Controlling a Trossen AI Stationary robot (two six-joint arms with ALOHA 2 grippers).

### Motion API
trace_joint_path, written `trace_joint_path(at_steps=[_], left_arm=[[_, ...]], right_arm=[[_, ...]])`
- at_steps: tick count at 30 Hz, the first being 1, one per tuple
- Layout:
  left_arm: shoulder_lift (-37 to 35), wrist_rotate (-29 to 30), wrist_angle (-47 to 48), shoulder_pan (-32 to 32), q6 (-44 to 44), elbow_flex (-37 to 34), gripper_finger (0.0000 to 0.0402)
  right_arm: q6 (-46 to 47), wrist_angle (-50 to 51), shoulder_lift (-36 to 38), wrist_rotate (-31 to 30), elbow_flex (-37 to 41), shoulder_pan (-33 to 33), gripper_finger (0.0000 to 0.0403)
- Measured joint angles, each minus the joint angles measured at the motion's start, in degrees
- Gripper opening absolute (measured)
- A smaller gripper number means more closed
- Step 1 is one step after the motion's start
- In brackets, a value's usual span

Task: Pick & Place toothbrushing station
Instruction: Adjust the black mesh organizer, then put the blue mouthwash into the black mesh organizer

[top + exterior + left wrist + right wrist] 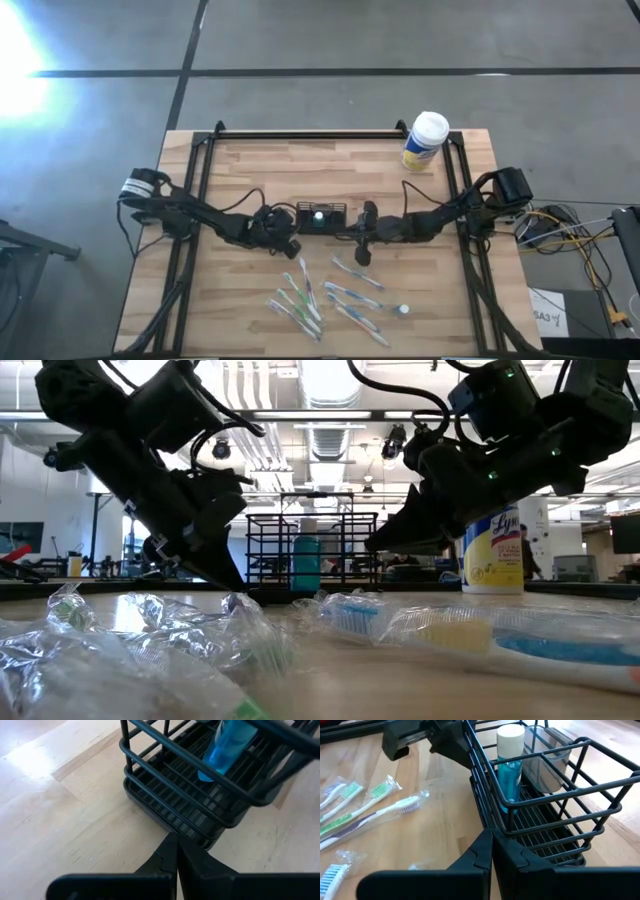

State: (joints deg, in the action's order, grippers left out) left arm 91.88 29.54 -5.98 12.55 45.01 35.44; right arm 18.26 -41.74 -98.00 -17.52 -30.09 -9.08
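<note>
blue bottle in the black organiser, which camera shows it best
The right wrist view: the blue bottle stands upright with its white cap inside the organiser. Left wrist view shows only its body, the low view a blurred shape behind bars, the high view a speck.

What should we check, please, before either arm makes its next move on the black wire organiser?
1. Left gripper fingers shut, at one end of the organiser: ok.
2. Right gripper fingers shut, at the opposite end: ok.
3. Either gripper holding the organiser: not ok, both are shut on nothing.
4. Blue bottle upright inside the organiser: ok.
5. Wrapped toothbrushes lie apart from the organiser: ok.
6. Yellow canister stands apart, near the table's far edge: ok.
</note>
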Motion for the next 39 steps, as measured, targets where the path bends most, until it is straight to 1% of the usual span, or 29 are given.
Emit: trace_joint_path(at_steps=[16,20,26,30,34,36,39], left_arm=[[0.0,-0.6,1.5,0.7,-0.7,0.7,0.0003],[0.0,-1.4,2.2,0.7,-1.7,1.1,0.0003],[0.0,-1.3,6.0,0.7,-1.6,1.7,0.0003],[-0.6,0.8,10.7,0.8,-1.6,2.8,0.0003],[-3.3,3.1,18.1,0.9,-3.0,4.1,0.0003],[-5.8,5.1,20.5,1.4,-5.5,4.0,0.0003],[-10.9,6.6,20.7,2.5,-13.5,2.4,0.0003]], right_arm=[[1.6,1.2,0.1,-0.5,0.0,0.3,0.0008],[1.9,1.3,0.1,-0.5,0.0,0.4,0.0008],[1.2,1.3,0.1,0.0,-0.2,0.5,0.0008],[0.3,1.1,0.1,2.6,-0.5,0.6,0.0008],[-0.9,1.1,0.8,5.4,-0.6,0.5,0.0008],[-1.6,1.2,2.1,7.3,-0.7,0.5,0.0008],[-2.2,2.3,5.1,10.4,-0.6,0.4,0.0008]])
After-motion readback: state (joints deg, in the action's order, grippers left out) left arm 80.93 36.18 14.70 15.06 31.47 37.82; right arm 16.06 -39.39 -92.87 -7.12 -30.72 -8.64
